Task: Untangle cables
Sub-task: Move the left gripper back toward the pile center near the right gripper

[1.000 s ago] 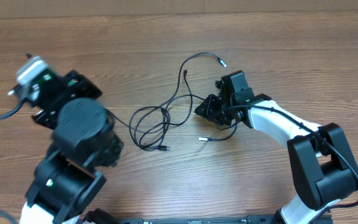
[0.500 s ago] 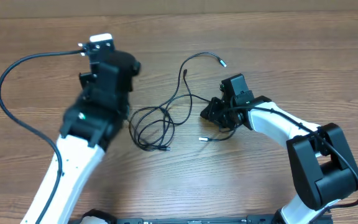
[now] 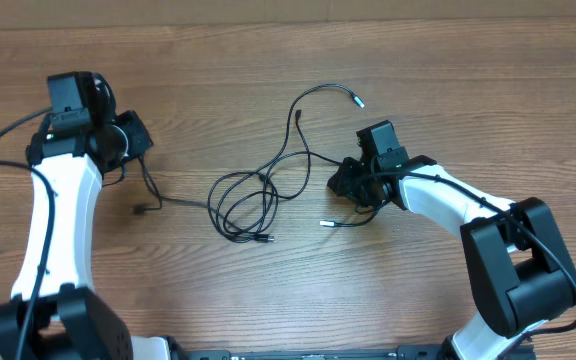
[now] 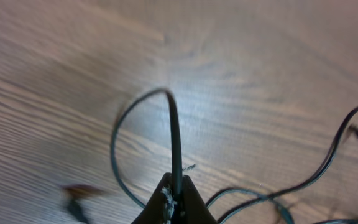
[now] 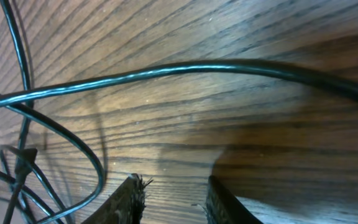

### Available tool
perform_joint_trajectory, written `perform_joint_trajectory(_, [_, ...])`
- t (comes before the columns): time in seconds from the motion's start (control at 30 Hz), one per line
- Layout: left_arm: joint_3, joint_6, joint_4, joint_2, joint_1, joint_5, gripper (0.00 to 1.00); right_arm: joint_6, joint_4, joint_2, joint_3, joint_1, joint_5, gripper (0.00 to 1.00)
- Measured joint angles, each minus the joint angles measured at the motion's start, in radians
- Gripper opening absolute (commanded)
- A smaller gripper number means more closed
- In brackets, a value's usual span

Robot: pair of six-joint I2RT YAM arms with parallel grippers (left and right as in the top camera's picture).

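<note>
The cables (image 3: 248,195) are thin black cords lying in loose overlapping loops at the table's middle, with silvery plug tips at the back (image 3: 358,101) and the front (image 3: 325,223). One strand runs left from the loops to my left gripper (image 3: 138,150). In the left wrist view that gripper (image 4: 176,194) is shut on the strand (image 4: 174,130), which arches up and curls down to the left. My right gripper (image 3: 337,181) sits low at the loops' right side. In its wrist view it (image 5: 173,198) stands open with bare wood between the fingers, and a cable (image 5: 185,68) crosses just ahead of it.
The wooden table (image 3: 448,80) fills the view. A thick black arm wire (image 3: 3,145) loops at the far left by the left arm. The right arm's white link (image 3: 438,200) stretches from the front right toward the cables.
My left arm has swung down at the far left, drawing one strand out leftward from the loops. The right gripper has barely moved.
</note>
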Motion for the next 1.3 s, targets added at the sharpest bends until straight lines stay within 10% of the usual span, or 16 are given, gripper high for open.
perform_joint_trajectory(0.1, [0.0,0.002,-0.014,0.053,0.0,0.026,0.25,0.0,-0.001,0.0,0.0,0.0,0.014,0.33])
perform_joint_trajectory(0.23, [0.003,0.025,-0.027,0.067,0.0,0.071,0.67,0.0,-0.004,0.0,0.0,0.0,0.026,0.33])
perform_joint_trajectory(0.43, [0.108,0.045,-0.135,0.055,-0.007,0.13,0.83,0.001,-0.004,0.0,0.0,0.0,0.033,0.39])
perform_joint_trajectory(0.93, [0.209,0.115,-0.359,0.008,-0.403,0.14,0.76,0.006,0.013,-0.01,0.01,0.002,0.016,0.8])
perform_joint_trajectory(1.07, [0.209,0.138,-0.413,0.01,-0.547,0.094,0.37,0.007,0.006,-0.011,0.011,0.002,0.022,0.82])
perform_joint_trajectory(1.3, [0.17,0.153,-0.407,0.011,-0.704,0.03,0.21,0.006,0.001,-0.013,0.012,0.002,0.033,0.82])
